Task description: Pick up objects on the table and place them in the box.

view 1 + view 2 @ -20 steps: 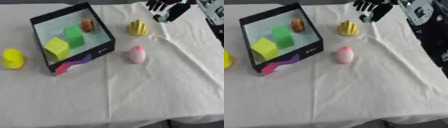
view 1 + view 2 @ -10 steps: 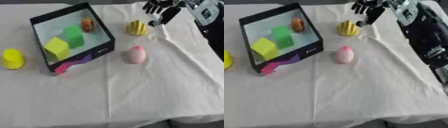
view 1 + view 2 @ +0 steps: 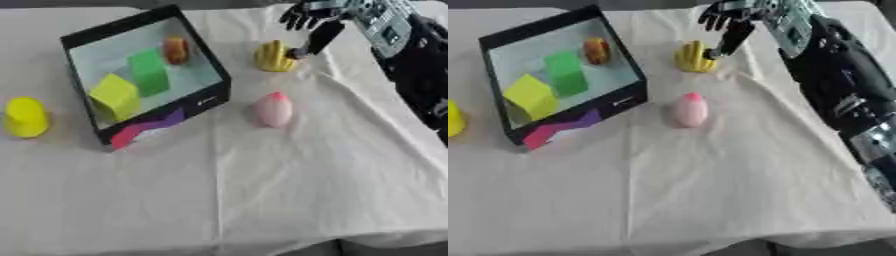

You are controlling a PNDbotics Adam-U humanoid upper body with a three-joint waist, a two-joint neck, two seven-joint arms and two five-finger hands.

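Observation:
A black box (image 3: 206, 54) stands at the back left and holds a green block (image 3: 148, 71), a yellow-green block (image 3: 114, 96) and a small orange-brown thing (image 3: 176, 49). A ridged yellow object (image 3: 274, 56) lies to the right of the box. My right hand (image 3: 313, 19) hovers just above and right of it, fingers spread and open, its thumb reaching down to the object's right side. A pink egg-shaped object (image 3: 274, 109) lies in the middle. A yellow object (image 3: 25, 117) sits at the far left. My left hand is out of sight.
A creased white cloth (image 3: 262, 190) covers the table. My right arm (image 3: 833, 85) runs along the right side. The table's front edge (image 3: 710, 247) shows at the bottom.
My right hand has moved left and down from the back right corner to the ridged yellow object. The arm reaches further into view.

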